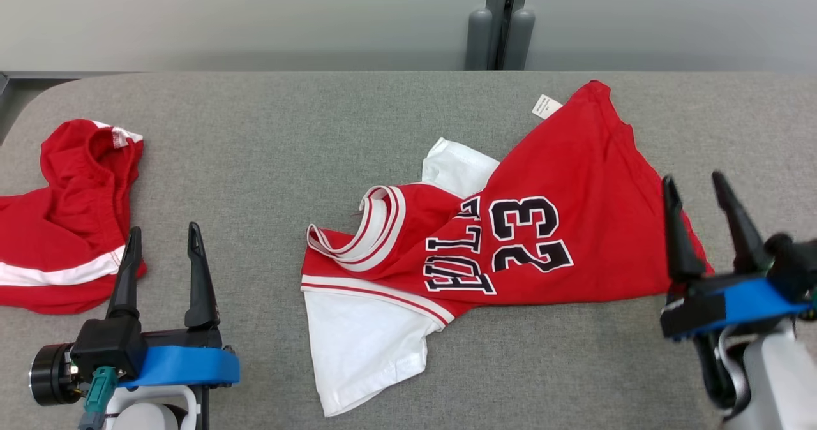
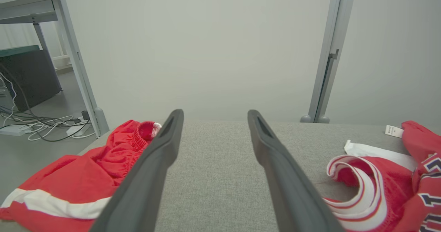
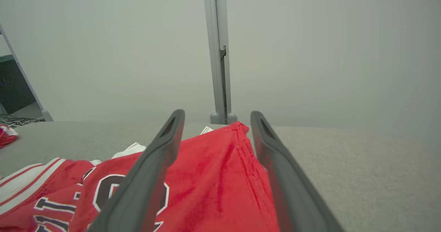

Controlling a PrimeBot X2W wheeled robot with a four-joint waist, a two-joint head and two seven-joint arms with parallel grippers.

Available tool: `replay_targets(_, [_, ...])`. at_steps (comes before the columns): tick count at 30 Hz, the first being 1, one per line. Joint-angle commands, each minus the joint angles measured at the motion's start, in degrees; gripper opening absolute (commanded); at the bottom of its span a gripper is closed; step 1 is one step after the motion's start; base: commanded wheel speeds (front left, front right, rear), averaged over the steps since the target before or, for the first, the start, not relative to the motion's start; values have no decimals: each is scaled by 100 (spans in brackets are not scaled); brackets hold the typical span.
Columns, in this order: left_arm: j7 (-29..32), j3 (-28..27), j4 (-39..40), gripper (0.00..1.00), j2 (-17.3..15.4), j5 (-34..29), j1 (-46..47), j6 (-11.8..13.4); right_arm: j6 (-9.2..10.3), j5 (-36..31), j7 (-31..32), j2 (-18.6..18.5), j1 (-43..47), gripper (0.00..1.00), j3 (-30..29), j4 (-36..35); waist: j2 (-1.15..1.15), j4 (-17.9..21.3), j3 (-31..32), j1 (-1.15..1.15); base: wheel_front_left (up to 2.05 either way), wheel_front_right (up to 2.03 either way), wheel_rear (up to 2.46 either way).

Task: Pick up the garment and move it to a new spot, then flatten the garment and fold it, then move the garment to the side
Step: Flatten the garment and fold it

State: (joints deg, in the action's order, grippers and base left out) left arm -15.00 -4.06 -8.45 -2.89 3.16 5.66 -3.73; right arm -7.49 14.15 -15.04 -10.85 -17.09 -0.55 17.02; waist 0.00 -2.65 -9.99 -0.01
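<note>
A red jersey [image 1: 562, 226] with the number 23 and white trim lies crumpled over a white layer in the middle of the grey table [image 1: 268, 130]. Its collar [image 2: 361, 187] shows at the right of the left wrist view, and its red hem [image 3: 220, 177] lies under my right fingers. My right gripper [image 1: 701, 184] is open, high above the jersey's right edge. My left gripper [image 1: 164, 233] is open over bare table, left of the jersey, with nothing between its fingers.
Red shorts [image 1: 70, 226] with a white stripe lie bunched at the table's left edge, close to my left gripper. A grey partition post [image 1: 501, 22] stands behind the table's far edge. A desk and floor cables [image 2: 41, 125] lie beyond the table's left end.
</note>
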Motion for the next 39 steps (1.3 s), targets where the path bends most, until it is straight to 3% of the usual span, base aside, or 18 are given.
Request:
replay_targets(1, [-27, -15, 23, 100, 2, -20, -45, -22, -1, -35, 5, 56, 173, 100, -33, -69, 0, 2, 17, 1, 0, 0, 0])
replay_targets(10, [-27, -56, 37, 100, -23, -130, -119, -62, -1, -361, 280, 472, 1077, 100, -389, -855, 0, 27, 81, 1, 0, 0, 0])
replay_targets(21, [-27, 260, -109, 100, -107, -321, 45, -130, -1, -550, 513, 604, 1235, 100, -373, -1097, 0, 23, 140, 1, 0, 0, 0])
replay_targets(28, [-26, 623, -721, 100, -196, -256, 247, -276, -1, -570, 546, 632, 1240, 100, -306, -1093, 0, 73, 141, 1, 0, 0, 0])
replay_targets(39, [477, 1324, -1730, 100, -355, 83, 602, -383, -1, -564, 581, 661, 1165, 100, -342, -1007, 0, 117, 79, 1, 0, 0, 0])
